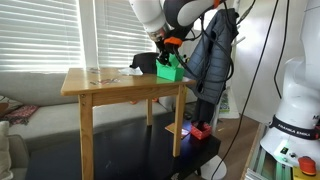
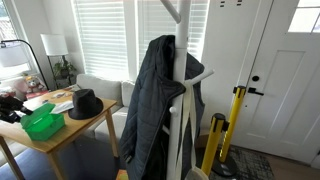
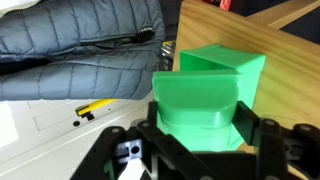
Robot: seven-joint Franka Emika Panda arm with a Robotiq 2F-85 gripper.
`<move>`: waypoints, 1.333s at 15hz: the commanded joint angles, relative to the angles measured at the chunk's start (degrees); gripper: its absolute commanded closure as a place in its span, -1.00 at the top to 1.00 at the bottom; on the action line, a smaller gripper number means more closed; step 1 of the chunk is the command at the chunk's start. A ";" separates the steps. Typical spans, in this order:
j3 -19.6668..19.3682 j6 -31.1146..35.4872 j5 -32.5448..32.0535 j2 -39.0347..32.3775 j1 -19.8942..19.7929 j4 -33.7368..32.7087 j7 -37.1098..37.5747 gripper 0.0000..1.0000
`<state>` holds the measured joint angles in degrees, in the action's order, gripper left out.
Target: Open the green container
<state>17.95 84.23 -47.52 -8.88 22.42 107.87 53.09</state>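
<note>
The green container is a small bright green plastic box at the near corner of the wooden table. It also shows in an exterior view and sits in the middle of the wrist view. My gripper comes down on it from above. In the wrist view the two black fingers sit tight on either side of a rounded green part of the box. The open body of the box is behind that part. That part is the raised lid.
A black hat lies on the table beside the container. A coat rack with a dark grey jacket stands close by the table's edge. Window blinds and a sofa are behind.
</note>
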 commanded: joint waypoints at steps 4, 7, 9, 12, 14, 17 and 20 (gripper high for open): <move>0.80 -9.93 -10.03 -4.97 3.91 -1.55 4.88 -0.01; 1.00 -14.81 -13.77 -6.97 5.12 -1.98 4.81 -0.01; 1.16 -17.41 -16.53 -8.26 5.72 -1.93 3.65 -0.01; 1.49 -19.64 -20.17 -10.33 6.52 -1.81 2.24 -0.01; 1.70 -20.57 -22.35 -11.85 6.97 -1.77 1.06 -0.01; 1.99 -20.73 -24.78 -13.85 7.37 -1.74 -0.93 -0.01; 2.03 -20.83 -26.39 -15.30 7.76 -1.68 -2.54 -0.01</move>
<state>19.64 65.50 -71.18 -21.99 29.49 107.73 53.18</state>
